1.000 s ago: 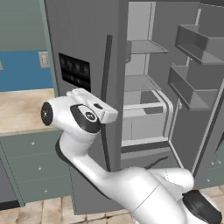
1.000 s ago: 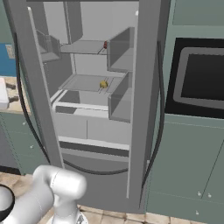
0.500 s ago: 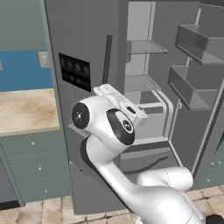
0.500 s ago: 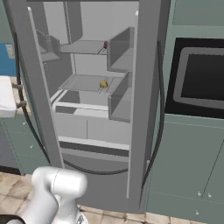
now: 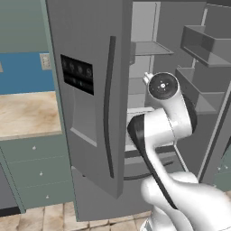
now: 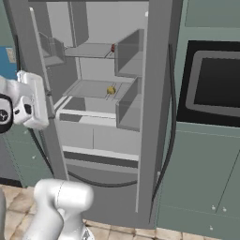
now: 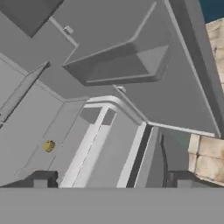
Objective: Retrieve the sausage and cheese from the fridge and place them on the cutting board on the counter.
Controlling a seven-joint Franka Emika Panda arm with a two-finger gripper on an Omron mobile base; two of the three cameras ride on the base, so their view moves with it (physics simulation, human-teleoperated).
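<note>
From the left, the counter [image 5: 25, 113] lies beside the fridge [image 5: 90, 90], whose doors stand open on grey shelves. No cutting board can be made out on the strip of counter visible. The arm rises in front of the open compartment, and the hand sits at the left edge of the right base view.

The gripper [image 7: 111, 179] has its 2 dark fingertips [image 7: 41, 179] set wide apart with nothing between them, so it is released and empty.

The cheese [image 6: 110, 90], a small yellow lump, rests on the middle shelf near its right end. In the hand view it appears as a yellow spot [image 7: 48, 146] just above the left fingertip, off the gripper's centre line and still apart from it. The sausage [image 6: 113, 48] is a small dark red speck on the shelf above.

Risks, as I judge them: reaching straight in would miss the cheese to 1 side, and the hand could strike a shelf edge or door bin in this tight opening.
</note>
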